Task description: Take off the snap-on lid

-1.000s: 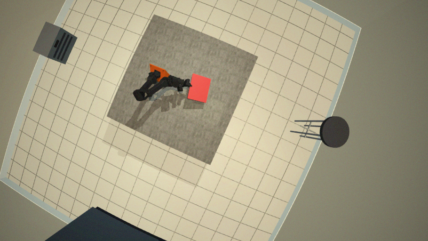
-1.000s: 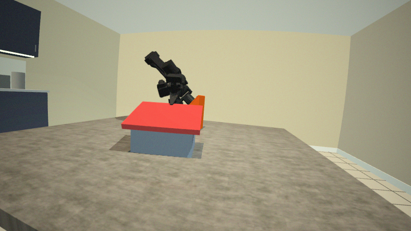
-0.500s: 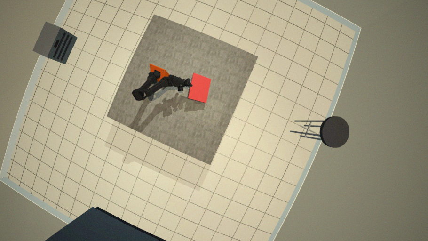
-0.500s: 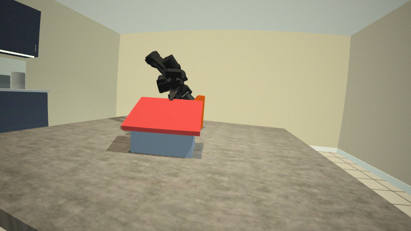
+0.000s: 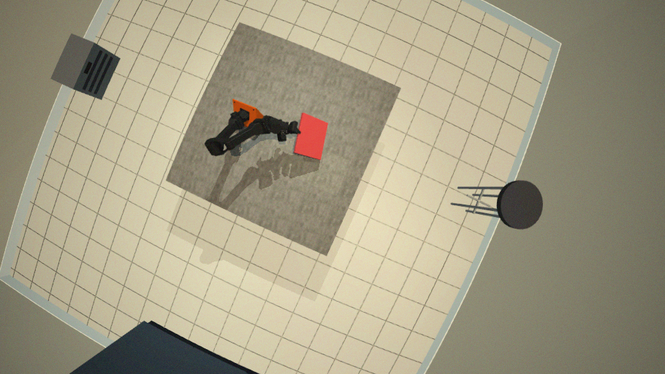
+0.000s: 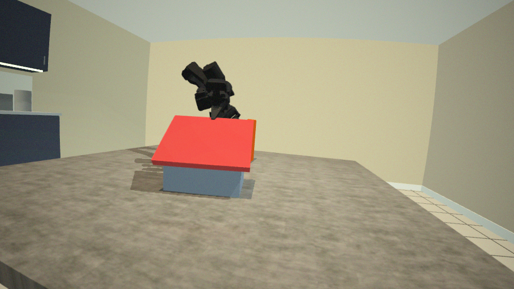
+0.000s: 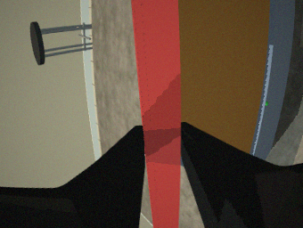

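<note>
The red lid [image 5: 311, 136] [image 6: 206, 141] [image 7: 158, 53] is tilted, its arm-side edge raised and its opposite edge low over the blue storage box [image 6: 201, 179] [image 7: 282, 53]. The box stands upright on the table; the lid hides it in the top view. My gripper [image 5: 299, 130] [image 6: 213, 117] [image 7: 160, 131] is shut on the raised edge of the lid. In the wrist view a brown surface shows between that edge and the box's blue wall; I cannot tell whether it is the lid's underside or the box's inside. Whether the far edge still touches the box is unclear.
The grey-brown table [image 5: 278, 69] [image 6: 305, 222] extends around the box on all sides. The arm's orange base plate [image 5: 253, 114] [image 6: 253, 143] is behind the box, on the arm side. A dark round stool [image 5: 519, 204] [image 7: 37, 43] stands off the table.
</note>
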You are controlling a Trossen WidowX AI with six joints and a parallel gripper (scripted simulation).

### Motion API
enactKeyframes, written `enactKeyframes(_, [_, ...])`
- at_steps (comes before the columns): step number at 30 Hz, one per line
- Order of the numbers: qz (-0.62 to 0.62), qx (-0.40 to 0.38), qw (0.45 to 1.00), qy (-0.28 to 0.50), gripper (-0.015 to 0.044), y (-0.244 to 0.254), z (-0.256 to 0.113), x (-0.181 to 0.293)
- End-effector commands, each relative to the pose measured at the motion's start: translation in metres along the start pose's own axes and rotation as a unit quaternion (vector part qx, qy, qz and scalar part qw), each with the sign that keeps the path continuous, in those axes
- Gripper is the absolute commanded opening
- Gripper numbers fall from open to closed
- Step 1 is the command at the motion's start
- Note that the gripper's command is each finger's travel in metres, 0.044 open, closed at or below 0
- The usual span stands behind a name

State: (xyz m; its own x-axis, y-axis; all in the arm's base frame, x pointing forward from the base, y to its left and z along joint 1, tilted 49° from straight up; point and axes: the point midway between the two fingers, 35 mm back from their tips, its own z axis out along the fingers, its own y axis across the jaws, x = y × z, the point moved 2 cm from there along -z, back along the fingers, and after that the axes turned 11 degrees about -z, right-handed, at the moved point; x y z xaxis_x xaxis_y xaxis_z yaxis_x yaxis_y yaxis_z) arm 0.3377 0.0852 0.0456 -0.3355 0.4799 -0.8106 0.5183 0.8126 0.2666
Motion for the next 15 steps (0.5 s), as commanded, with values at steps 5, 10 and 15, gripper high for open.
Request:
enactKeyframes(5, [0.003, -0.004, 1.000, 0.000, 0.0000, 0.018, 0.000, -0.003])
enactKeyframes(10, [0.003, -0.004, 1.000, 0.000, 0.0000, 0.024, -0.003, -0.004])
enactKeyframes(15, [0.003, -0.004, 1.000, 0.000, 0.0000, 0.029, -0.007, -0.005])
